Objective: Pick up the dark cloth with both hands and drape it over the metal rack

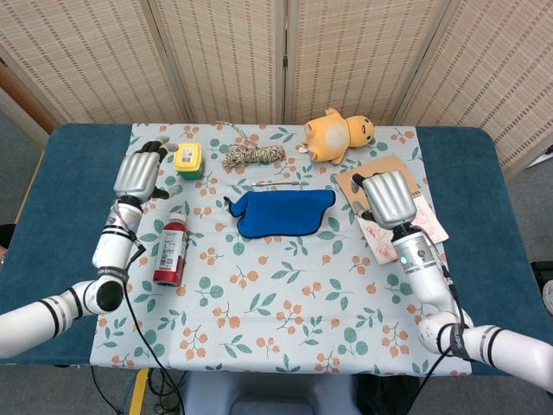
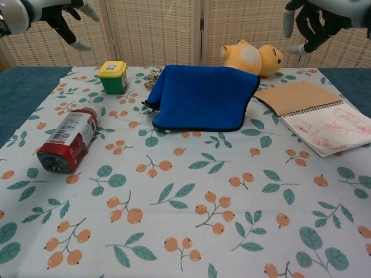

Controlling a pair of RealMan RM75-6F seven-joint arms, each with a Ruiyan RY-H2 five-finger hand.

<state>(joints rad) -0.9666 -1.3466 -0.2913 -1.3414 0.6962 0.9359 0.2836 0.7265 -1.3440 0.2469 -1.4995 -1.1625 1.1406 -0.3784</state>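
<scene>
The dark blue cloth (image 1: 285, 212) lies draped in the middle of the table, and in the chest view the cloth (image 2: 203, 95) slopes up over something that lifts its far edge. A thin bar of the metal rack (image 1: 278, 184) shows just behind it in the head view; the rest of the rack is hidden under the cloth. My left hand (image 1: 138, 173) hovers far left of the cloth, holding nothing, and appears as the left hand (image 2: 64, 14) at the top corner of the chest view. My right hand (image 1: 390, 199) hangs to the right over the notebook, also holding nothing; the chest view catches the right hand (image 2: 313, 23) with fingers apart.
A yellow-lidded jar (image 1: 187, 160) and a coil of rope (image 1: 253, 156) sit at the back. A red bottle (image 2: 68, 139) lies on its side at the left. A yellow plush toy (image 2: 252, 58) and an open notebook (image 2: 316, 116) are at the right.
</scene>
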